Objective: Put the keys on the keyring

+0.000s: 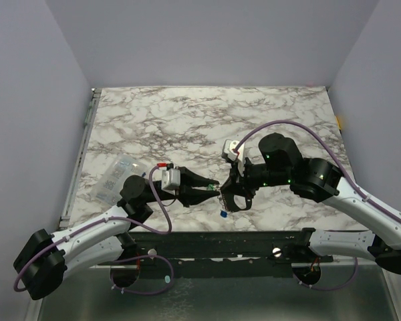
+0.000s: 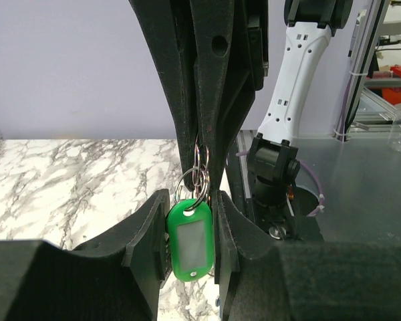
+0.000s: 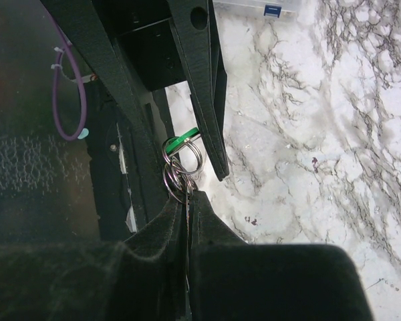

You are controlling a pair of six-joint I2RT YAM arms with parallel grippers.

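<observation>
- Two grippers meet tip to tip over the near part of the marble table [image 1: 254,114] in the top view, the left gripper [image 1: 210,188] facing the right gripper [image 1: 228,194]. The blue key [image 1: 223,215] hangs from the keyring just beneath them, and a clear bag [image 1: 115,175] sits well to the left.
- Left wrist: the left gripper pinches the mint green key [image 2: 189,244] by its side edges. The keyring [image 2: 187,182] (silvery loops) touches the key's top and runs up between the right gripper's fingers [image 2: 187,120].
- Right wrist: the right gripper is clamped tight on the keyring, with the mint green key edge-on just beyond it.
</observation>
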